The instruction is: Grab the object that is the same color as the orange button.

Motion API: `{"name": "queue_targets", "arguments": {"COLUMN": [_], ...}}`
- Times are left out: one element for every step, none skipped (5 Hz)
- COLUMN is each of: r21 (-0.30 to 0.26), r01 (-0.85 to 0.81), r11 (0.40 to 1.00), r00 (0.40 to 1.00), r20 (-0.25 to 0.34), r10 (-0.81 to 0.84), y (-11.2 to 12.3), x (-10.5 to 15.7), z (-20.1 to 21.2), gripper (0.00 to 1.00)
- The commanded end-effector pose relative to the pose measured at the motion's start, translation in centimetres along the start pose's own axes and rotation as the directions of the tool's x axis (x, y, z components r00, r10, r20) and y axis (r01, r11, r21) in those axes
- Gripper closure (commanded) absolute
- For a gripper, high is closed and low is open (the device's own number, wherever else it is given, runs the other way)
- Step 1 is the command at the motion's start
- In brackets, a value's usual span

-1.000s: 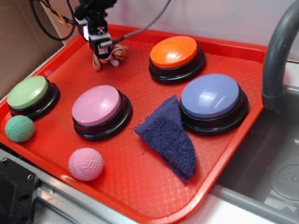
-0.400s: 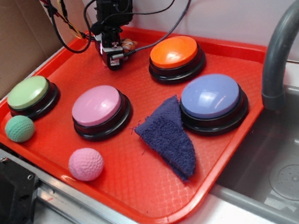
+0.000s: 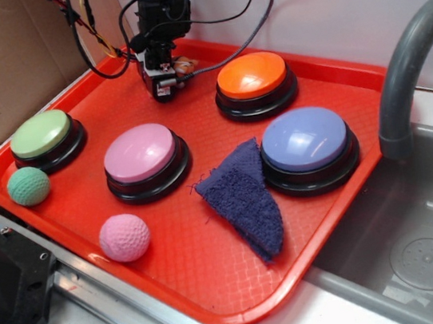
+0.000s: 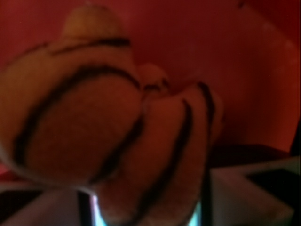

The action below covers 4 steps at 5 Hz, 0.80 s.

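**Gripper down on the tiger at the back of the tray**

Your arm reaches down almost vertically at the far edge of the red tray [image 3: 217, 283], with its cables looping off to both sides above it. The gripper [image 3: 163, 89] points straight at the tray floor, just left of the orange button [image 3: 252, 75] and behind the pink-topped button [image 3: 139, 153].

The plush tiger [image 3: 182, 67] sits right at the gripper. In the exterior view you see only a small orange and white scrap of it poking out on the gripper's right side, between the gripper and the orange button; the rest is hidden behind the gripper body. In the wrist view the tiger [image 4: 108, 122] fills about half the picture, orange with dark curved stripes, blurred by closeness, with the pale finger pads [image 4: 244, 197] showing at the bottom corners on either side of it. So the toy lies between the fingers, pressed up close to the camera.

You cannot tell from these views whether the fingers have clamped on the toy or merely straddle it; the contact points are out of focus and mostly covered by the plush.

The blue-topped button [image 3: 304, 137], the dark blue cloth [image 3: 242, 199], the green-topped button [image 3: 40, 133], the green ball [image 3: 28, 186] and the pink ball [image 3: 125, 237] lie well apart from the gripper, nearer the front of the tray.
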<state>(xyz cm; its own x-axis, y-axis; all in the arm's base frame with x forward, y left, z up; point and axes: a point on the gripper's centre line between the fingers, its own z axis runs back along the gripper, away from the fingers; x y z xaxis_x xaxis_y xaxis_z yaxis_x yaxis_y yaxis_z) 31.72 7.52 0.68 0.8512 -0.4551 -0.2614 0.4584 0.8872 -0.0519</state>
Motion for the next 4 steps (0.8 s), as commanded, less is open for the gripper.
{"name": "queue_targets", "arguments": {"r21": [0.052, 0.071, 0.049, 0.035], "r01": [-0.073, -0.127, -0.146, -0.175], "r11": [0.996, 0.989, 0.988, 0.984], "r00": [0.988, 0.975, 0.949, 0.933], "r20": [0.139, 0.195, 0.288, 0.325], "r10": [0.065, 0.111, 0.126, 0.155], "y": [-2.9, -5.3, -8.1, -10.4], "x": [-1.7, -3.6, -5.7, -7.1], "z": [6.6, 9.6, 13.3, 16.1], "gripper": [1.0, 1.0, 1.0, 1.0]}}
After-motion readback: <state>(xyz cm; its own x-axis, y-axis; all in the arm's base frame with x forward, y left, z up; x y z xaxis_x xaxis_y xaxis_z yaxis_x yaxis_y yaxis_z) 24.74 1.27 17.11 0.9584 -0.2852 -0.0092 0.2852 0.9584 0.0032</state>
